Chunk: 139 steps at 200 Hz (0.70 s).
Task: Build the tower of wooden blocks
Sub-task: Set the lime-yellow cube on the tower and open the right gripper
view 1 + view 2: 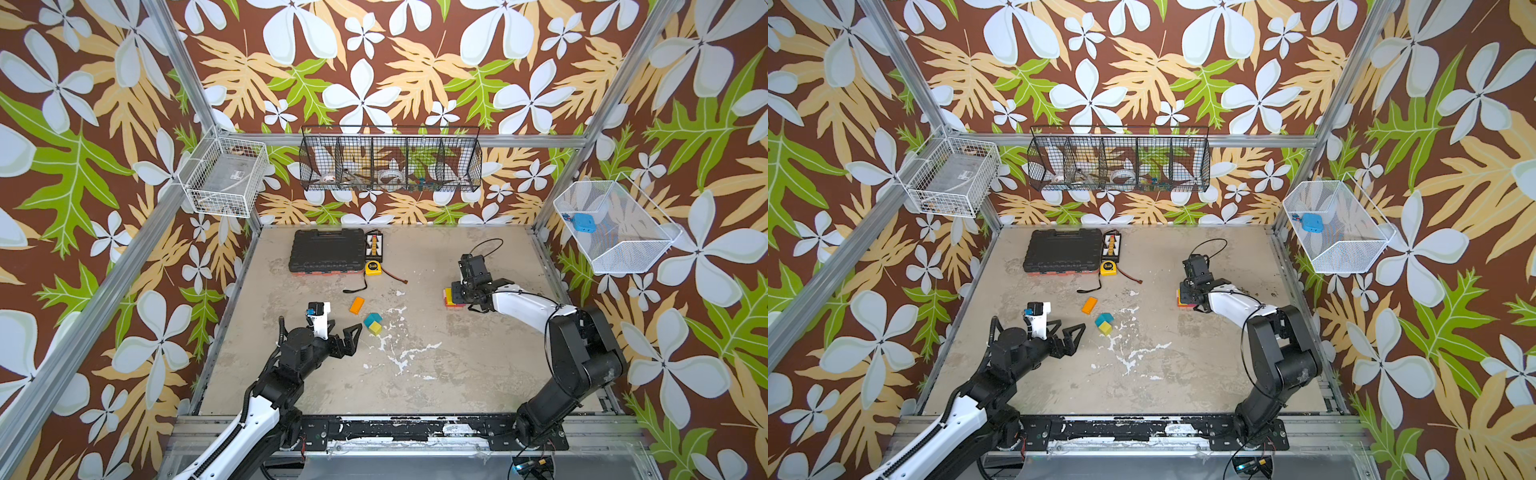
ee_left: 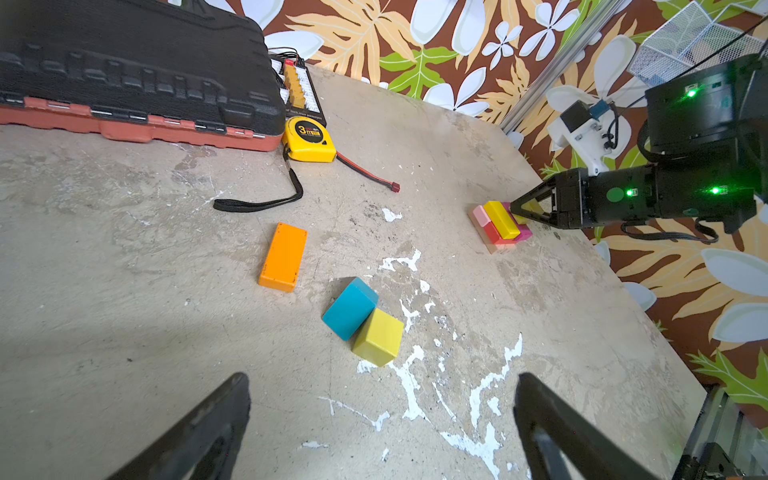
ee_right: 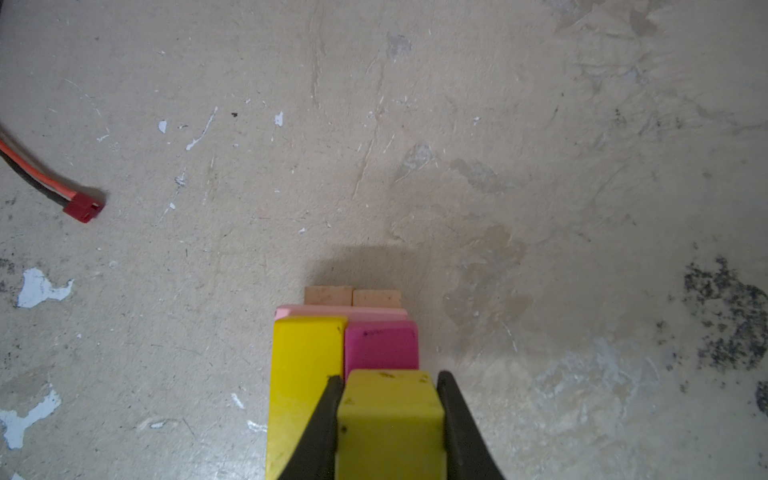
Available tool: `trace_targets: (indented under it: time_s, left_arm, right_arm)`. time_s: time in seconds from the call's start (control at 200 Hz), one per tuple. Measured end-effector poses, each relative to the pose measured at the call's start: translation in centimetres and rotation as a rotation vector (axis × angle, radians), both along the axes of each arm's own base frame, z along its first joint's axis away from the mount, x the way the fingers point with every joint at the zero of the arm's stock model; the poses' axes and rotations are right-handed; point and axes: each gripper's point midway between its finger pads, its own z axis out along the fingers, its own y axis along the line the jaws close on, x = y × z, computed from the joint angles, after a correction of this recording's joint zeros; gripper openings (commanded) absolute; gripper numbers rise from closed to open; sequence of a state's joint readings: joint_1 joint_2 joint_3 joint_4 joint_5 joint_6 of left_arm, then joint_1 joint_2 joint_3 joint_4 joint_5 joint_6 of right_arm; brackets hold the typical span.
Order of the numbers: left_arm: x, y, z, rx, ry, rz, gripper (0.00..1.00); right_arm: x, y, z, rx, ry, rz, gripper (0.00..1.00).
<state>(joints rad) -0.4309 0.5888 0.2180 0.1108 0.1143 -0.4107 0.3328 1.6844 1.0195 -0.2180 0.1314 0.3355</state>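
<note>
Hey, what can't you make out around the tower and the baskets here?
- Yellow cube in the right gripper: cut off by the right wrist view's edge; whether it rests on the tower is unclear.
- Tower: mostly behind that gripper in both top views.
- Black wire basket contents: too small, behind mesh.

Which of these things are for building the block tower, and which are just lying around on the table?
For the job: the tower, the yellow block between the fingers of the right gripper, the orange block, the teal block, the yellow cube.
Just lying about: the tape measure, the black case, the red-tipped cable, the small connector board.
</note>
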Motion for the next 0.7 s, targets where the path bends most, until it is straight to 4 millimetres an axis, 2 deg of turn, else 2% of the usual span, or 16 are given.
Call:
trace_targets:
  time_s: [0.29,0.696]
  left_arm:
    - [0.00,0.00,0.00,0.000,0.000,0.000,1.00]
    - [0.00,-0.01,-0.03,0.000,0.001,0.000,1.00]
  right_arm:
    - [0.41,0.16,-0.03,0.003,-0.004,0.001,0.15]
    - [0.42,0.18,-0.06,0.004,-0.001,0.001,0.37]
